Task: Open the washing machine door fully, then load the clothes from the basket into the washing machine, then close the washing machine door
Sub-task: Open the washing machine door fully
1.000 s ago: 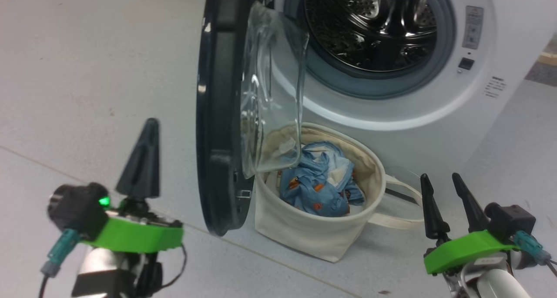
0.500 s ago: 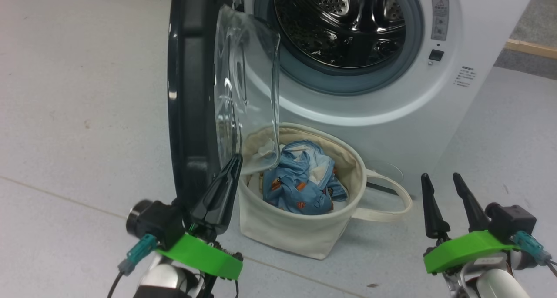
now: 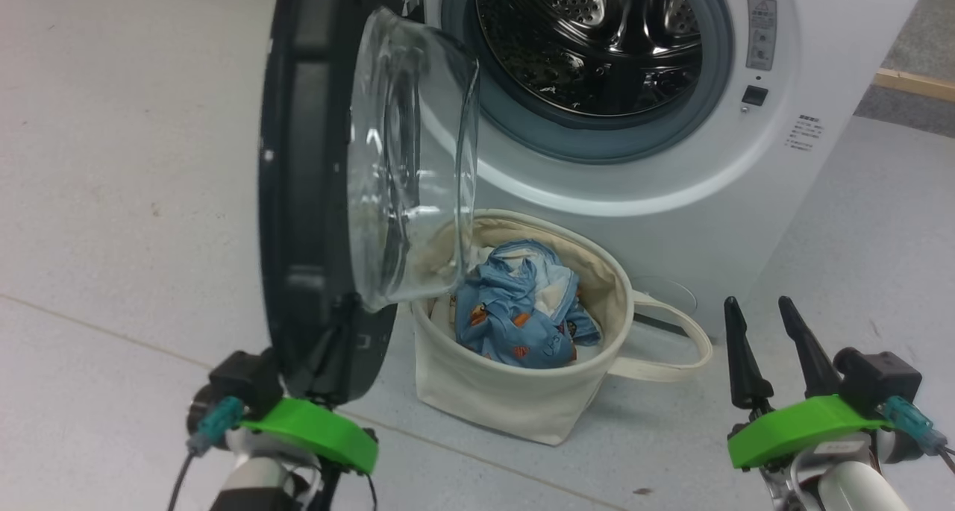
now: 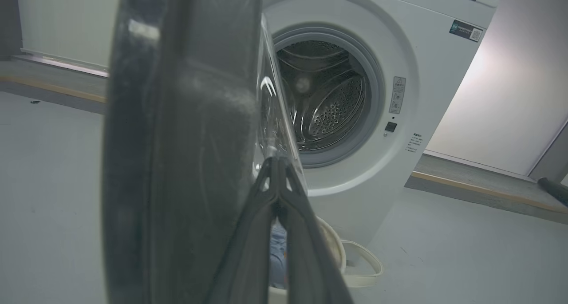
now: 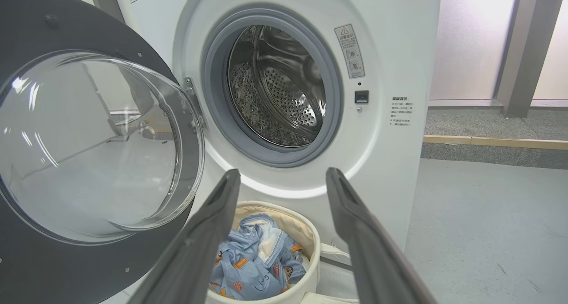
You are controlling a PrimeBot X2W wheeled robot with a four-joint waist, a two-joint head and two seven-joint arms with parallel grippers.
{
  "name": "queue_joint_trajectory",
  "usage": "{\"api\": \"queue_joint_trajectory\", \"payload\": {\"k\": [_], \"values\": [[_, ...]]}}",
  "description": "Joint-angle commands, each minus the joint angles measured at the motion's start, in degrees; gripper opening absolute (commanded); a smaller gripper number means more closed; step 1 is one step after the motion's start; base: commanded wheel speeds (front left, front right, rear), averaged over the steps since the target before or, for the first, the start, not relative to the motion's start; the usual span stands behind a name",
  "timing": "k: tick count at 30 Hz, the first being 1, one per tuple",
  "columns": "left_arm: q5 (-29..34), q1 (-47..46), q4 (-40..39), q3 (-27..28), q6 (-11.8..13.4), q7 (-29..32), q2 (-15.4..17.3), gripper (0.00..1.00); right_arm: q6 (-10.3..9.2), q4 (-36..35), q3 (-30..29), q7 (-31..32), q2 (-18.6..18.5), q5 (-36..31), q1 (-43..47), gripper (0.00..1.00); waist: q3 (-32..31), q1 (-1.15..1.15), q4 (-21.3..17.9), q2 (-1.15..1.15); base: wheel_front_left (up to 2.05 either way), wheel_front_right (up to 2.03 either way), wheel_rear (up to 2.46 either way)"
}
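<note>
The machine (image 3: pixel 671 198) is a white, smooth-fronted box with a round mouth ringed by a grey rubber gasket (image 3: pixel 716 71). Inside it gleams a perforated steel drum (image 3: pixel 597 41). The door (image 3: pixel 298 160) is a broad round disc with a glossy black rim. It stands swung out on its hinge, nearly edge-on in the head view, and its clear glass bowl (image 3: pixel 410 160) bulges toward the machine's front. The bowl's lower edge hangs over the left rim of the basket (image 3: pixel 507 399). This is a round cream canvas tub with soft walls and a long loop handle (image 3: pixel 671 339), and it sits on the pale floor (image 3: pixel 112 198) just below the mouth. The clothes (image 3: pixel 515 317) lie crumpled inside it: light blue fabric with orange prints and a bit of white.

The left gripper (image 4: pixel 278 162) has its two dark tapered fingers pressed together, with nothing between them. They lie along the door's inner face at its lower edge, with the tips by the glass. They seem to touch the rim, though the close view is too blurred to be sure. The right gripper (image 3: pixel 756 303) hangs low at the right with its fingers spread wide, holding nothing, well apart from the basket.
</note>
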Motion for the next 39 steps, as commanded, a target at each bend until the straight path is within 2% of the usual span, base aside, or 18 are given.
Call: {"api": "queue_joint_trajectory", "payload": {"k": [1,8,14,26,32,39], "values": [[-0.48,-3.53,-0.87,3.44,0.98,-0.65,1.44,0.00,0.02,-1.65,0.84,-0.71,-0.43,0.05,-1.58,1.00,-0.03,0.00,0.16,0.00,0.00,0.00,0.00],[-2.12,-5.95,2.31,8.59,1.91,-1.38,5.20,0.00,0.02,-1.64,0.96,-0.71,-0.29,0.03,-1.69,1.00,-0.15,0.00,-0.17,0.00,0.00,0.00,0.00],[-2.70,-7.83,5.83,13.47,2.42,-1.64,10.88,0.00,0.02,-1.37,0.88,-0.71,-0.56,-0.10,-1.69,1.00,0.09,0.00,-1.54,0.00,0.00,0.00,0.00],[-4.05,-11.27,14.01,20.41,2.16,-1.75,18.49,0.00,0.02,-0.95,1.44,-0.71,-1.38,0.04,-2.08,1.00,0.36,0.00,-3.64,0.00,0.00,0.00,0.00],[-4.00,-11.72,15.89,22.95,1.73,-1.76,19.06,0.00,0.02,-0.71,1.72,-0.71,-1.27,0.34,-2.13,1.00,0.28,0.00,-3.90,0.00,0.00,0.00,0.00],[-2.37,-10.04,13.75,22.47,-0.62,-1.76,16.67,0.00,0.02,-0.86,1.87,-0.71,-1.00,0.64,-1.94,1.00,-0.25,0.00,-2.97,0.00,0.00,0.00,0.00]]}}
